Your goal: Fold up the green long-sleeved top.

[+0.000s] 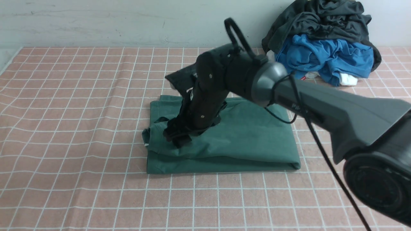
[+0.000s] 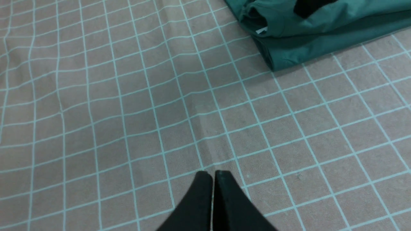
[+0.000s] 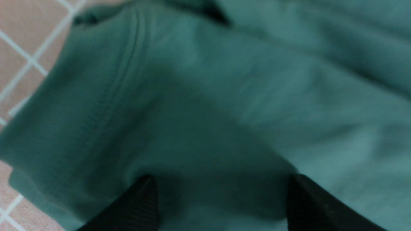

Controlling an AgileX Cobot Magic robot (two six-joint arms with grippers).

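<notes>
The green long-sleeved top [image 1: 244, 141] lies folded into a rough rectangle in the middle of the checked cloth, with a rumpled upper layer at its left end. My right gripper [image 1: 176, 136] hovers just over that left end, jaws spread wide with only cloth below them. Up close, in the right wrist view, the top [image 3: 205, 96] fills the picture, its ribbed cuff [image 3: 54, 128] at one side, and the right gripper [image 3: 221, 181] has nothing between its fingers. My left gripper [image 2: 212, 175] is shut over bare cloth, away from the top's corner [image 2: 289, 45].
A heap of dark charcoal-grey clothing [image 1: 324, 19] over a bright blue garment [image 1: 324, 57] sits at the back right against the wall. The dark patch over the top is part of my right gripper. The pink checked tablecloth [image 1: 70, 128] covers the table.
</notes>
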